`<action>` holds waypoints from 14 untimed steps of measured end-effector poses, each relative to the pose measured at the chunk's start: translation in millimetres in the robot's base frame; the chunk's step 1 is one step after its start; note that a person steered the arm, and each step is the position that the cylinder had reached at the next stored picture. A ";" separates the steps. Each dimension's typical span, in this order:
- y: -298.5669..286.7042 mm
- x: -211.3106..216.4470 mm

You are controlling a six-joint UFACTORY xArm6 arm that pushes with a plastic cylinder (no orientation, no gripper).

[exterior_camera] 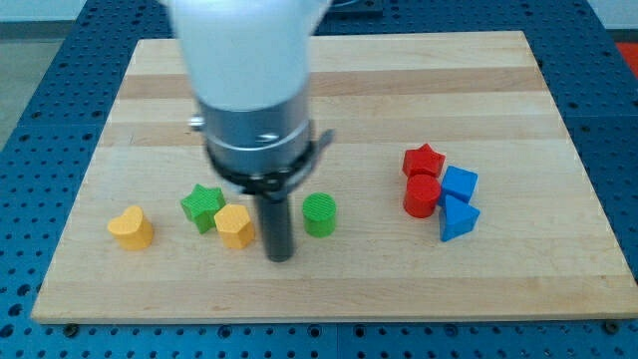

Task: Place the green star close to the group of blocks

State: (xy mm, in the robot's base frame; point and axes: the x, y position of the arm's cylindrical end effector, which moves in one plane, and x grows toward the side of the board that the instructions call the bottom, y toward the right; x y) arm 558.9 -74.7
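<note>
Pale wooden board surface (518, 80) on a blue perforated bench (30, 120). The arm's white and grey body (249, 90) enters from the view's top and ends in a straight dark rod. My tip (280, 257) rests on the surface between the yellow hexagonal block (233, 225) at its left and the green cylinder block (319, 214) at its right, just beside both; contact with either cannot be told. This end effector is a bare rod with nothing to open or close, and it holds nothing.

Green star block (203, 206) sits in the left half, touching or just beside the yellow hexagonal block. Yellow heart-shaped block (131, 227) lies further left, apart.

Group at the view's right, well apart from the star: red star block (423, 160), red cylinder block (421, 195), blue block of uncertain shape (460, 183), blue triangular block (457, 219), all packed together.
</note>
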 end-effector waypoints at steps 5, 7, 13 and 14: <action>-168.0 4.3; -205.0 -3.6; -78.9 -14.2; -121.5 -2.5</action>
State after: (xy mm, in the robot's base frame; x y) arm 556.4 -196.2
